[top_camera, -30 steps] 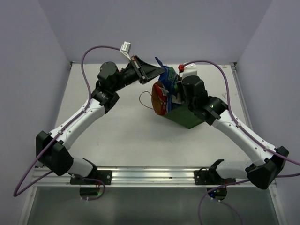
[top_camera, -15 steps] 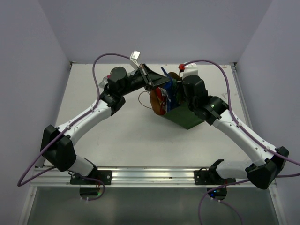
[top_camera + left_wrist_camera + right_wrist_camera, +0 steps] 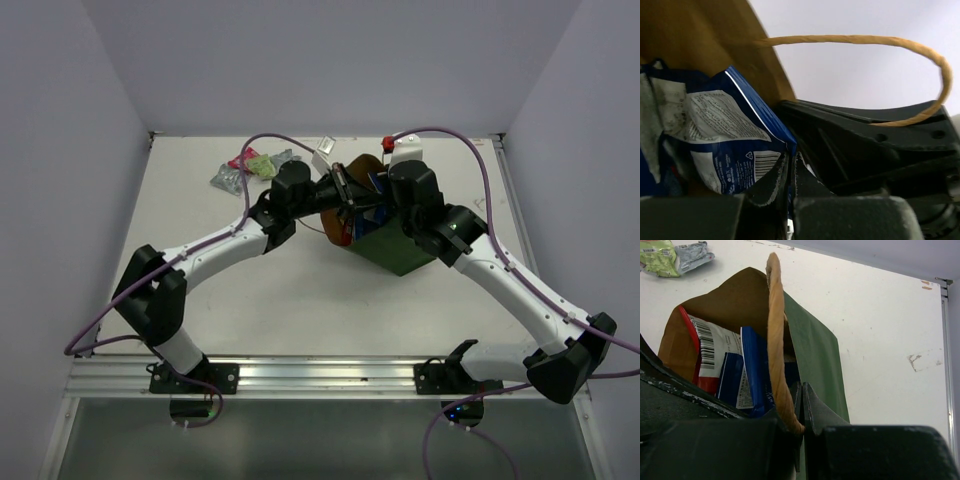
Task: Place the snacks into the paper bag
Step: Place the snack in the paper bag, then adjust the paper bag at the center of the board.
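- The left gripper has swung down from above into the mouth of the paper bag; its jaws are pinched almost together on the edge of the blue-white packet, now inside the brown lining
- The right gripper stays clamped on the bag's rim; the bag has not shifted
- With the left arm lowered, loose packets in pink, green and silver show at the far left
- White table, lightly scuffed; metal rail along its near edge; plain pale lilac walls

table | paper bag centre-far | loose packets far-left
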`<state>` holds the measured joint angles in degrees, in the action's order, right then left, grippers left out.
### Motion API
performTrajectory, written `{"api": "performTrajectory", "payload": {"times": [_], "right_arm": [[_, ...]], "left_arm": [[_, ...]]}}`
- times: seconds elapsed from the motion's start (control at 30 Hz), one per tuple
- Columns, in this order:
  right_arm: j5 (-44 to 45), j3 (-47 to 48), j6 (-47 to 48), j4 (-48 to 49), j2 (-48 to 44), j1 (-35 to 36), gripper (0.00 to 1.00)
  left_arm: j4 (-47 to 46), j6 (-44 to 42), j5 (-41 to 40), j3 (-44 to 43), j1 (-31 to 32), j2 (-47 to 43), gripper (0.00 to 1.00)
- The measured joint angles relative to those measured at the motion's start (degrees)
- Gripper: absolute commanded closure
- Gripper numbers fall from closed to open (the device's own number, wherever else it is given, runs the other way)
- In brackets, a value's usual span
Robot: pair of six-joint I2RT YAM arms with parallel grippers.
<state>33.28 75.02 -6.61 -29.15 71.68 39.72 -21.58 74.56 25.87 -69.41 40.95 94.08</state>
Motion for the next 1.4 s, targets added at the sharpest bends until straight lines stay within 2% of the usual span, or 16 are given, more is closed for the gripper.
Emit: {"api": "performTrajectory", "payload": {"times": [0.03, 0.07, 0.13, 0.17, 0.23, 0.27, 0.4, 0.53, 0.77, 0.87, 1.07, 1.27, 1.4], "right_arm": [[0.0, 0.0, -0.02, 0.02, 0.0, 0.0, 1.0], [0.0, 0.0, 0.0, 0.02, 0.0, 0.0, 1.0], [0.04, 0.0, 0.02, 0.02, 0.0, 0.0, 1.0], [0.11, 0.0, 0.0, 0.04, -0.02, 0.0, 1.0], [0.15, 0.0, 0.02, 0.04, -0.04, 0.0, 1.0], [0.17, 0.0, 0.02, 0.04, -0.04, 0.0, 1.0], [0.13, 0.0, 0.02, 0.42, -0.07, 0.0, 1.0], [0.17, 0.0, 0.04, 0.31, -0.07, -0.04, 1.0], [0.15, 0.0, 0.02, 0.28, -0.07, -0.04, 1.0], [0.15, 0.0, 0.02, 0.26, -0.07, -0.04, 1.0], [0.15, 0.28, 0.02, -0.04, -0.07, -0.04, 1.0], [0.15, 0.28, 0.02, -0.17, -0.07, -0.04, 1.0], [0.13, 0.28, 0.02, -0.22, -0.07, -0.04, 1.0]], "left_arm": [[1.01, -0.79, -0.48, 0.0, 0.07, 0.0, 0.96], [2.99, -2.1, -1.25, -0.09, 0.09, -0.02, 0.85], [6.08, -4.11, -2.54, -0.48, 0.07, -0.02, 0.71], [8.52, -5.84, -3.74, -0.74, 0.07, -0.02, 0.58], [14.03, -9.51, -6.49, -1.66, 0.07, -0.13, 0.48], [16.94, -11.13, -7.76, -2.4, 0.07, -0.2, 0.38], [27.08, -16.96, -12.7, -6.84, 0.07, -1.27, 0.18], [35.21, -21.9, -16.85, -13.27, 0.07, -3.1, 0.11], [47.95, -30.56, -26.67, -26.71, 0.07, -8.39, 0.1], [53.09, -33.14, -31.63, -29.4, 0.07, -11.41, 0.1], [62.71, -36.39, -38.03, -27.87, 0.04, -13.51, 0.11], [64.81, -38.49, -37.7, -18.56, 0.07, -14.14, 0.12], [65.33, -39.28, -37.2, -15.61, 0.07, -14.19, 0.16]]}}
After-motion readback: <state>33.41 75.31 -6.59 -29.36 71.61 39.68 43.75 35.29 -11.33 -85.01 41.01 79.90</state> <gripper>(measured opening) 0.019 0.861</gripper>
